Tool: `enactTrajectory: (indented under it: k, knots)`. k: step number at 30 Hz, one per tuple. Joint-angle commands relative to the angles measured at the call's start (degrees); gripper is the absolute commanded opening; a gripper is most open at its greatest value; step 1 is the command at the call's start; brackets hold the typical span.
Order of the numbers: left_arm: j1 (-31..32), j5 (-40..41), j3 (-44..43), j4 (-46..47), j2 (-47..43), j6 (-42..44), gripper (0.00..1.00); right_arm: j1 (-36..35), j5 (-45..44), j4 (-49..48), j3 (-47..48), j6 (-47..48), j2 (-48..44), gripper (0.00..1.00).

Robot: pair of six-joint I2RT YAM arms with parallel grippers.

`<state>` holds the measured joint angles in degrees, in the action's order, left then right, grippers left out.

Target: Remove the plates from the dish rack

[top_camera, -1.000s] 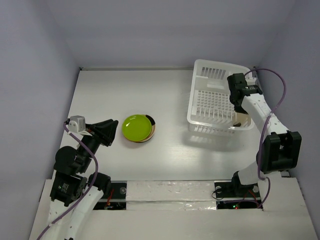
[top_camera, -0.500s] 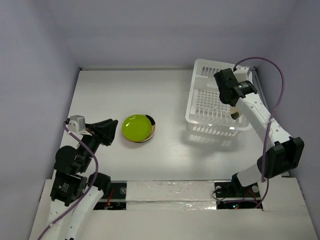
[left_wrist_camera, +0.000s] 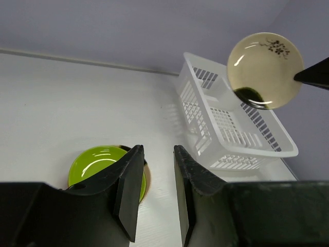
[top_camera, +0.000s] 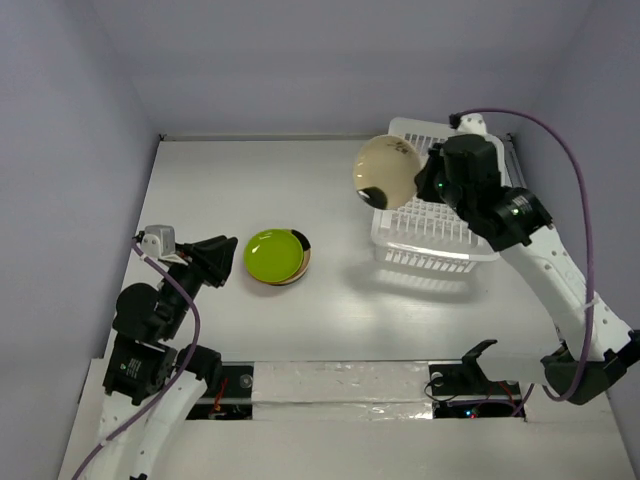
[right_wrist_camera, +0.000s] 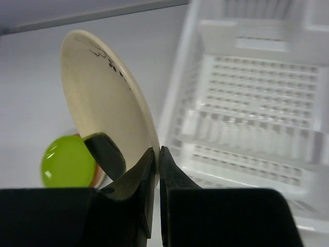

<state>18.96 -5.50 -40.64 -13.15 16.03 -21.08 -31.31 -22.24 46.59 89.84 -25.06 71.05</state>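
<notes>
Over the white table [top_camera: 350,310], the cream plate [top_camera: 388,172] is being held clamped by the right gripper [right_wrist_camera: 157,154], just lifted clear of the rack [top_camera: 440,250] beneath it, seemingly the last one.

Glossy glazed cream plate [left_wrist_camera: 264,67], shiny smooth yellow-green plate [top_camera: 272,254], white slotted plastic dish rack [top_camera: 437,222], matt white table [top_camera: 240,180].

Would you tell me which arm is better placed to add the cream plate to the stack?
Right: its end effector holds the cream plate by the rim beside the dish rack; the left end effector is open and empty beside the stack.
</notes>
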Motion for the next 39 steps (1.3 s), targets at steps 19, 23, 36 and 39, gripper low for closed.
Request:
enactTrajectory:
  k: [19,23,36,39]
  knots:
    - [-7.2,-0.4,0.3,2.6,8.0,0.1,0.27,-14.4,33.7,-41.2,-7.7,-9.4,35.8,0.00]
    - [-7.7,-1.2,0.3,2.7,8.8,0.2,0.27,-15.6,35.6,-41.6,-7.8,-9.9,38.9,0.03]
    - [-8.2,-2.4,0.1,2.8,9.4,0.5,0.34,-16.8,22.6,-39.0,-14.9,-6.1,26.3,0.82]
    - [-8.2,-2.6,0.0,2.9,8.9,0.6,0.41,-17.3,17.3,-39.3,-18.2,-5.2,18.8,0.79]
